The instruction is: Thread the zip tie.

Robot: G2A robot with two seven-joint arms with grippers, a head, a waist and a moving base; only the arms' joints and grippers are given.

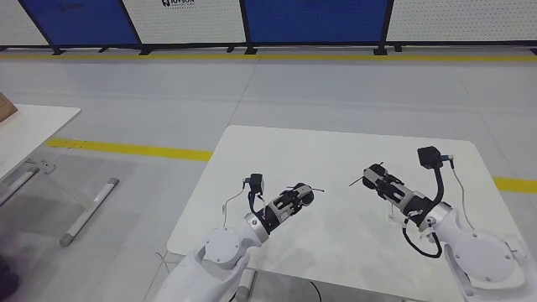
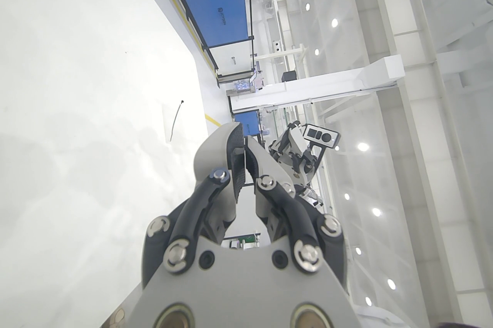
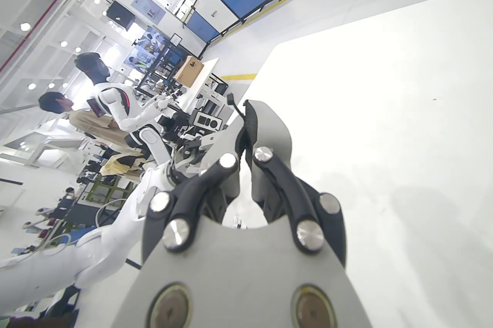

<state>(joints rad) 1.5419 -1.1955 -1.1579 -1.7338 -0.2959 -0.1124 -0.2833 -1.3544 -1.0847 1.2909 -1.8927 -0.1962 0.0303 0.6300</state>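
Your right gripper (image 3: 245,116) hovers above the table (image 1: 336,147), jaws pinched on the zip tie (image 3: 231,100), whose head pokes out. Your left gripper (image 2: 243,144), also above the table, is closed.

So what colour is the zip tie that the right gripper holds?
The zip tie is black, clearest in the right wrist view.

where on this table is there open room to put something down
Bare: the far strip of the table beyond both grippers, and the near stretch between the two arms. Crowded: the middle, where the left gripper and the right gripper, shut on the zip tie, face each other.
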